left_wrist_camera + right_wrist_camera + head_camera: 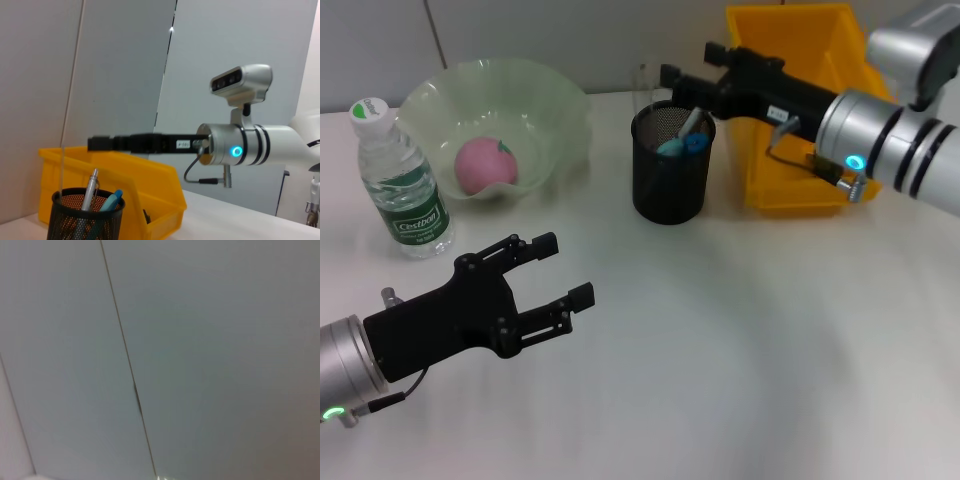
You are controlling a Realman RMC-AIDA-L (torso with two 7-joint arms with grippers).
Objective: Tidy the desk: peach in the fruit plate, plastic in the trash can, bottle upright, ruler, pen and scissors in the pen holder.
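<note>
The right gripper [672, 82] hangs just above the far rim of the pen holder [670, 175], reaching in from the right edge of the desk [770, 350]. Its jaws are open; a thin clear strip, probably the ruler [643, 88], stands upright at its tip and runs down into the holder. In the left wrist view the same strip [63, 167] rises from the holder's rim beneath the dark fingers.

Inside the holder sit a pen [688, 125] and something with blue handles [682, 144], likely the scissors. Just behind and to the right stands the yellow trash can [800, 110]. Toward the far left corner the peach [483, 164] lies in the fruit plate [495, 120], and the bottle [400, 180] stands upright near the left edge.

The left gripper [560, 268] hovers over the near left of the desk, jaws spread wide and holding nothing.

The step in hand looks like the last one, seating the ruler. The next move probably calls for a straight lift away, without tipping the holder.
</note>
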